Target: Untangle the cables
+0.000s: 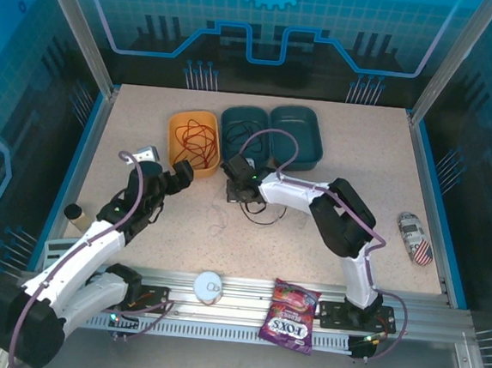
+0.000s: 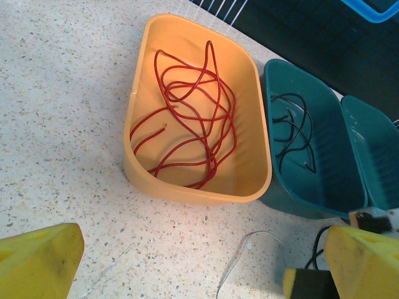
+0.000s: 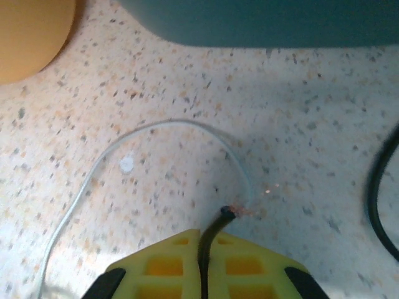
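A red cable [image 2: 187,124] lies coiled in the orange bin [image 2: 140,99]. A black cable [image 2: 293,131] sits in the teal bin [image 2: 280,187] beside it. In the right wrist view my right gripper [image 3: 202,240] is shut on the end of another black cable [image 3: 215,227], low over the table just in front of the bins. A thin white cable [image 3: 181,124] curves on the table right by that end. My left gripper [image 2: 202,255] hangs open over the table in front of the orange bin [image 1: 193,141], holding nothing.
A second teal bin [image 1: 295,135] stands at the back right. More black cable [image 1: 261,213] loops on the table under the right arm. A sweets bag [image 1: 290,315] and a white roll [image 1: 208,285] lie at the near rail, and a can [image 1: 414,236] at the right edge.
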Robot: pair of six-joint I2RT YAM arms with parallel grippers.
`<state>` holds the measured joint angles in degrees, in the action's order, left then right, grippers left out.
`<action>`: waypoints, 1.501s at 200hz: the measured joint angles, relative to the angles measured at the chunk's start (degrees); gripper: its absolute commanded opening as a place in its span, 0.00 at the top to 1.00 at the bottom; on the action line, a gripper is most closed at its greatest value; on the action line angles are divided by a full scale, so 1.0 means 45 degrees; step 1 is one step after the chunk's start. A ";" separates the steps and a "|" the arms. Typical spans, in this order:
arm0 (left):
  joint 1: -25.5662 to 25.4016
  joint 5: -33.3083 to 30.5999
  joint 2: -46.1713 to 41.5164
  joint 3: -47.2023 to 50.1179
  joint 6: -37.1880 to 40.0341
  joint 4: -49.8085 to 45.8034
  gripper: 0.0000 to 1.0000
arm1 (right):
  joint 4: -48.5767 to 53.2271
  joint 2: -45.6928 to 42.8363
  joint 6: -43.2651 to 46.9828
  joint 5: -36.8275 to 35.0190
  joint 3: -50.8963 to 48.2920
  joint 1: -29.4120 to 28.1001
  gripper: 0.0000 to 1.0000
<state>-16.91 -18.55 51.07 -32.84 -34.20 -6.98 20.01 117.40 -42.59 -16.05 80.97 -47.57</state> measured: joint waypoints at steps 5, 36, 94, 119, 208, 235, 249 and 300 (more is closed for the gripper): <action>0.0000 0.0000 0.0015 0.0000 0.0005 0.0000 0.01 | -0.0102 -0.0233 0.0034 0.0083 -0.0199 -0.0010 0.94; 0.0000 0.0151 0.0243 0.0000 0.0097 -0.0005 0.01 | -0.0695 -0.1797 0.0175 0.0797 -0.1156 -0.0034 0.96; 0.0000 0.1350 0.0588 0.0000 0.0748 0.0005 0.01 | -0.2118 -0.4838 0.0753 0.2472 -0.2759 -0.0238 0.97; 0.0000 0.1977 0.0748 0.0000 0.0957 0.0117 0.01 | -0.2424 -0.5552 0.1112 0.2934 -0.2807 -0.0262 0.97; 0.0000 0.2667 0.0928 0.0000 0.0918 0.0782 0.01 | -0.2331 -0.7834 0.2953 0.3249 -0.2501 -0.0262 0.95; 0.0000 0.2667 0.0879 0.0005 0.0913 0.0782 0.01 | -0.2050 -0.8646 0.3521 0.3079 -0.2322 -0.0262 0.95; 0.0000 0.2667 0.0826 0.0019 0.0913 0.0787 0.01 | -0.1880 -0.8966 0.3827 0.2997 -0.2137 -0.0262 0.96; 0.0000 0.2667 0.0801 0.0053 0.0913 0.0865 0.01 | -0.1214 -0.9525 0.4765 0.2948 -0.1326 -0.0262 0.95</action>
<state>-16.91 -6.55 54.68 -32.60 -30.09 -3.09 14.55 74.54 -21.15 -2.79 75.00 -48.75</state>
